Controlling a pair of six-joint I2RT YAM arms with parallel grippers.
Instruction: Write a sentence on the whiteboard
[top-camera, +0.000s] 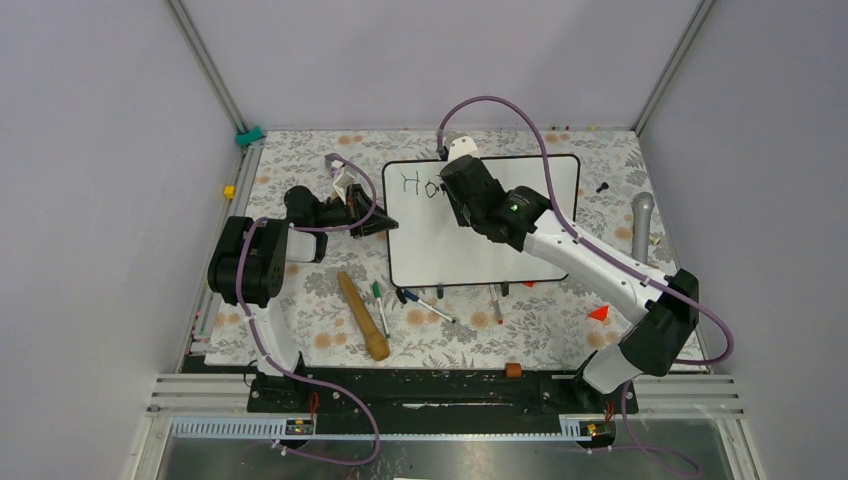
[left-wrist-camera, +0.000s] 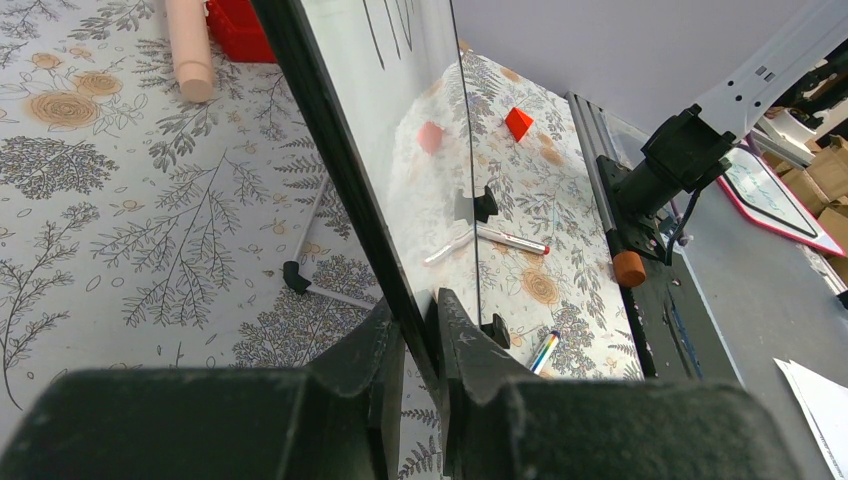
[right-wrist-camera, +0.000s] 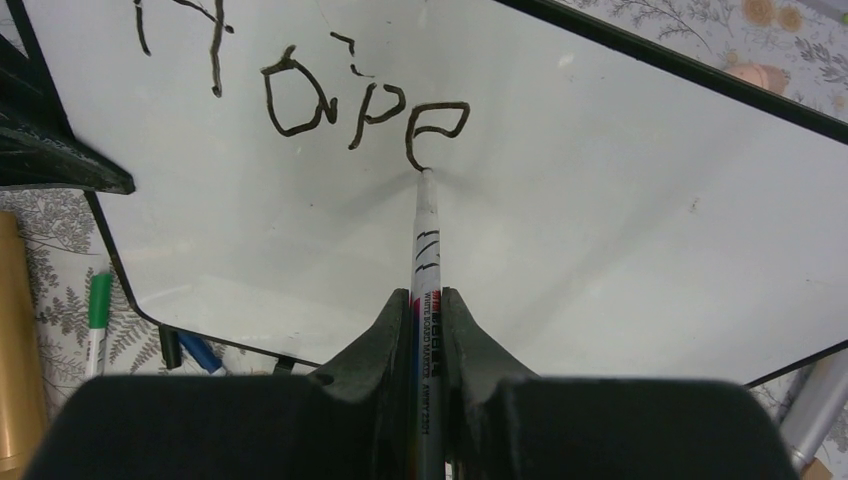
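The whiteboard (top-camera: 440, 250) stands tilted above the flowered cloth, white with a thin black frame. My left gripper (top-camera: 375, 224) is shut on its left edge; in the left wrist view the fingers (left-wrist-camera: 470, 345) pinch the black frame (left-wrist-camera: 335, 165). My right gripper (top-camera: 462, 205) hovers over the board's upper middle, shut on a white marker (right-wrist-camera: 426, 235). The marker's tip touches the board (right-wrist-camera: 620, 220) at the tail of the last letter. The sentence (right-wrist-camera: 362, 115) reads "Hop" plus a fourth letter, in dark strokes. From above only its first letters (top-camera: 410, 183) show; the gripper hides the others.
A wooden rolling pin (top-camera: 362, 315) and several loose markers (top-camera: 428, 306) lie below the board. A red triangle (top-camera: 598, 313) and a silver cylinder (top-camera: 643, 225) sit to the right, and an orange cork (top-camera: 513, 370) lies on the black base rail.
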